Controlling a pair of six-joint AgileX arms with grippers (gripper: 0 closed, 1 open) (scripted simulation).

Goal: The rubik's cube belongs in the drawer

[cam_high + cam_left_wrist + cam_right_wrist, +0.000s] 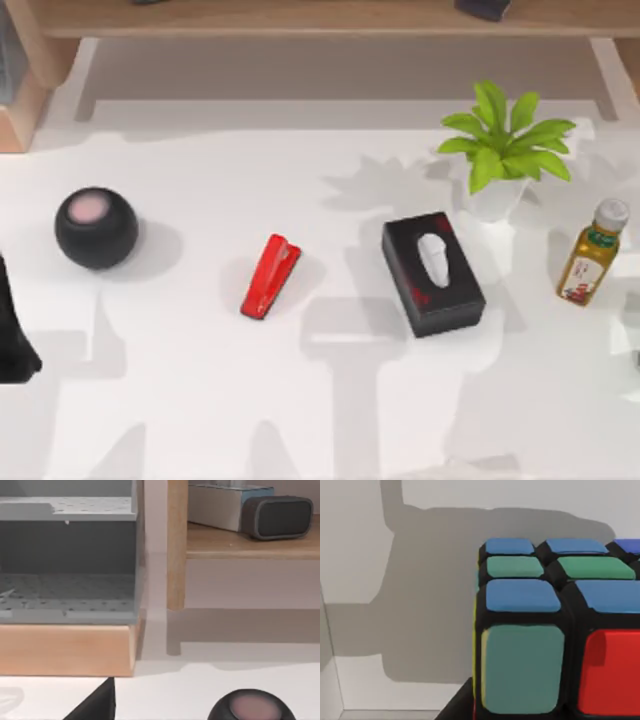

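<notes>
close before the right wrist camera, the rubik's cube (pixel 555 630) is seen, its blue, green and red tiles set against a pale surface crossed by a broad shadow; whether it is gripped cannot be told, and the right gripper's finger state cannot be told either. at the left edge of the table (pixel 330 400) in the top view, a dark part of the left arm (pixel 12 330) is seen, its fingers' state likewise not to be told. across the table are laid a black sphere (pixel 96 228), a red stapler (pixel 270 276), a black tissue box (pixel 432 272), an oil bottle (pixel 592 252) and, farther back, a potted plant (pixel 502 150). beyond, in the left wrist view, a grey perforated drawer (pixel 67 560) is shown in a wooden frame beside a shelf (pixel 250 542) bearing a dark speaker (pixel 282 517).
</notes>
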